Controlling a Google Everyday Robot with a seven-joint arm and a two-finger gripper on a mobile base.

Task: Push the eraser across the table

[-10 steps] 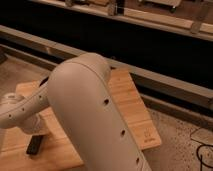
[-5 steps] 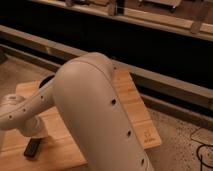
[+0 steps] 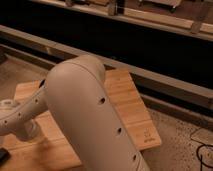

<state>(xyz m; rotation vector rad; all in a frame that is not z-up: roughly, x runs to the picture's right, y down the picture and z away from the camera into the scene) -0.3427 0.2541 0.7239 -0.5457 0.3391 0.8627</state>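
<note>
The eraser (image 3: 2, 155) shows only as a small black end at the bottom left edge of the view, lying on the light wooden table (image 3: 125, 95). My gripper (image 3: 24, 132) is low over the table's left part, just right of and slightly behind the eraser. The pale forearm (image 3: 20, 115) leads to it. My big beige upper arm (image 3: 95, 120) crosses the middle of the view and hides much of the table top.
A small dark mark (image 3: 148, 140) sits near the table's right front corner. A long grey rail (image 3: 150, 75) and a dark wall run behind the table. Speckled floor (image 3: 185, 145) lies to the right, with a dark cable (image 3: 204, 152) on it.
My arm has shifted slightly left and down in the view. The eraser, which was clearly visible near the gripper, now sits at the bottom left edge, mostly cut off.
</note>
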